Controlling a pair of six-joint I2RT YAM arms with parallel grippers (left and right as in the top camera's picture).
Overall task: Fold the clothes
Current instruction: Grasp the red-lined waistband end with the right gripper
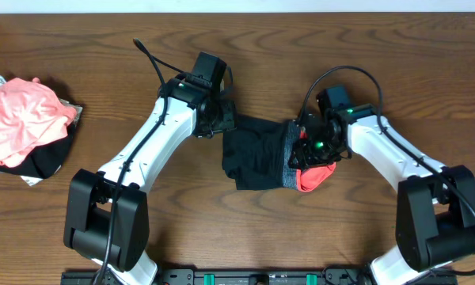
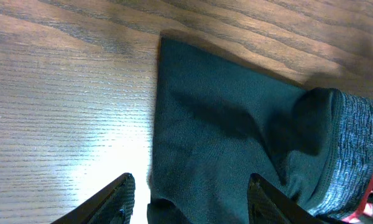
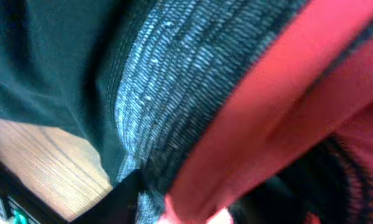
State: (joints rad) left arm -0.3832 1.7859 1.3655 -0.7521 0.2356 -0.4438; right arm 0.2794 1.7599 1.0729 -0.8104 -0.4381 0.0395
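The clothes (image 1: 257, 158) lie in a folded black bundle at mid-table, with the grey waistband (image 1: 291, 154) and its coral-red edge (image 1: 315, 178) on the right side. My left gripper (image 1: 222, 124) hovers at the bundle's upper left corner. In the left wrist view it (image 2: 193, 202) is open, its fingers astride the black fabric's edge (image 2: 236, 124). My right gripper (image 1: 307, 149) is down on the waistband. There the grey band (image 3: 168, 81) and the coral edge (image 3: 267, 106) fill the wrist view, with the jaws' tips showing at the bottom.
A heap of pink and black garments (image 1: 24, 127) sits at the table's left edge. Bare wood (image 1: 380, 63) surrounds the bundle. Both arms reach in from the near edge, with a cable looping above the right one (image 1: 344, 75).
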